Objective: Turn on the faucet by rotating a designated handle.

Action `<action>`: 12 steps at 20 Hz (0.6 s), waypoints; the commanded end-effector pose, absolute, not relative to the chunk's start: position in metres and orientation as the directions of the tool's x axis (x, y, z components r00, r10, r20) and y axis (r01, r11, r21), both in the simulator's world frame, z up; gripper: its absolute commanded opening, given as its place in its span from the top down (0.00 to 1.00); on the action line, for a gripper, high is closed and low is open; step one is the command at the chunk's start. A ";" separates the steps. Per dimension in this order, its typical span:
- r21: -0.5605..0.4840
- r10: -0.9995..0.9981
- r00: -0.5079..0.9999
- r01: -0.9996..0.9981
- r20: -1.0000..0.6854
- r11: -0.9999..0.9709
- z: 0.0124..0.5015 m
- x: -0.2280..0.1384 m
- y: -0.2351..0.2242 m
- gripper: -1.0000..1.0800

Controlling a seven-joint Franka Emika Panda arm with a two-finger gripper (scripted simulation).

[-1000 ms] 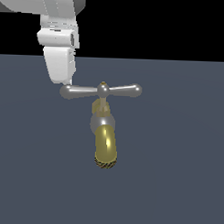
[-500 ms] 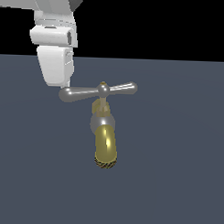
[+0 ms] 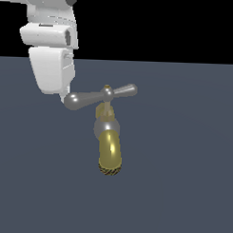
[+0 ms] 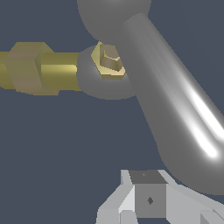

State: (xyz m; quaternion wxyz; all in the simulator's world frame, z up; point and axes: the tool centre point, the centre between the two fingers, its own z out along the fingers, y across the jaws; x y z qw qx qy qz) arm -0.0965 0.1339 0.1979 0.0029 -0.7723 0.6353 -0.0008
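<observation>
The claw (image 3: 66, 95) hangs from the big white arm at the exterior view's left, its tip down at the level of the handle (image 3: 101, 96). From the exterior view only a small pale finger end pokes out under the white housing, pressed right up against the rounded bulb at the near end of the silver crossbar. I cannot tell how wide the claw stands, since the housing covers the fingers there. In the wrist view a grey finger pad (image 4: 148, 199) with pale angled sides sits just beside the fat, shiny arm of the handle (image 4: 175, 113), touching it or very nearly so; a second finger is not clear to me, and nothing looks pinched between them.

Out from the claw, the silver crossbar runs away toward the exterior view's right, tilted a little so the far bulb sits higher than the one at the claw. At its middle is a small ball hub with a bit of brass on top, seen in the exterior view.

Below the hub, farther from the claw, the faucet (image 3: 109, 146) drops on a short brass stem to a silver ball joint, then to the thick gold spout, which points downward. It all stands over a flat, dark blue-grey floor (image 3: 183, 178).
</observation>
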 end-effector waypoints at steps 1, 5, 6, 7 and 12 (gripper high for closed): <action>0.000 -0.981 0.194 -0.981 0.000 -0.194 0.198 -0.107 0.133 1.00; -0.004 -0.981 0.194 -0.981 -0.002 -0.194 0.198 -0.107 0.131 1.00; -0.004 -0.981 0.194 -0.981 -0.002 -0.194 0.198 -0.109 0.129 1.00; -0.004 -0.981 0.194 -0.981 -0.002 -0.194 0.198 -0.111 0.127 1.00; -0.003 -0.981 0.194 -0.981 -0.001 -0.194 0.198 -0.121 0.115 1.00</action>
